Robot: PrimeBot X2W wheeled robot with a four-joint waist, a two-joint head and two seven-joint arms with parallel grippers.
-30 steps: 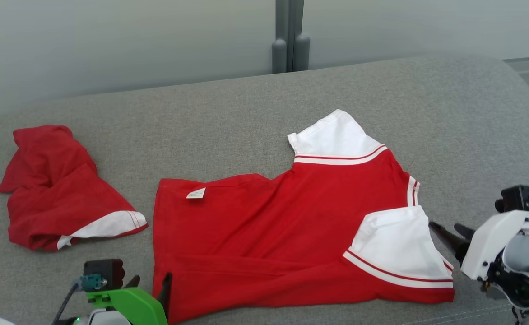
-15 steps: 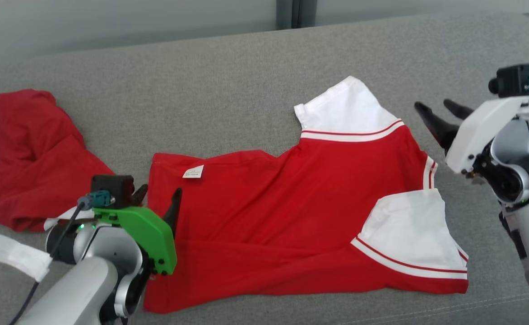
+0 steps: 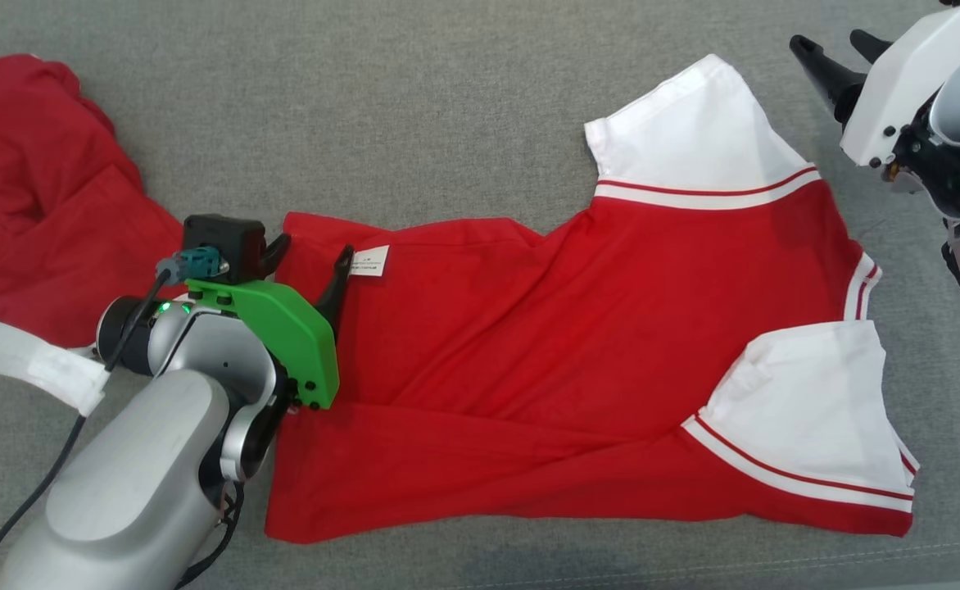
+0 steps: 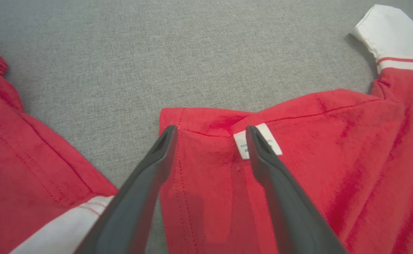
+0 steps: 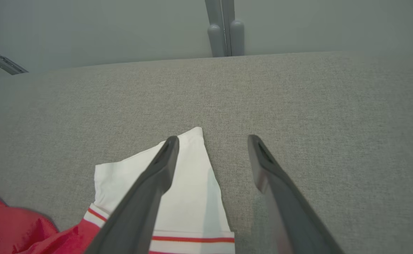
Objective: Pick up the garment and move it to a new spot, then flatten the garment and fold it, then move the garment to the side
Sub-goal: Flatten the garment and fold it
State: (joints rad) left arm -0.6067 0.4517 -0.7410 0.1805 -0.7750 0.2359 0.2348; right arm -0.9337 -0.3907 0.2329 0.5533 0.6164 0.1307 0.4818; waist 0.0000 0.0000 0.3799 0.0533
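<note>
So the base here is a grey fabric surface (image 3: 447,123), padded, with a plain weave. Two things lie on it. A red shirt (image 3: 545,344) is spread mostly flat, its hem corner right at the left gripper (image 3: 316,246) fingertips, with a white label (image 3: 369,260) just by the inner one. One white sleeve (image 3: 693,123) ends near the right gripper (image 3: 826,38). A crumpled red garment (image 3: 38,188) sits on the left gripper's outer side, with a strip of grey between it and the shirt.

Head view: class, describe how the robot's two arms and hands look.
The left hand has two long dark fingers, a green cover, a black camera with a teal plug and cable, on a silver arm. The right hand has like fingers under a white cover.
</note>
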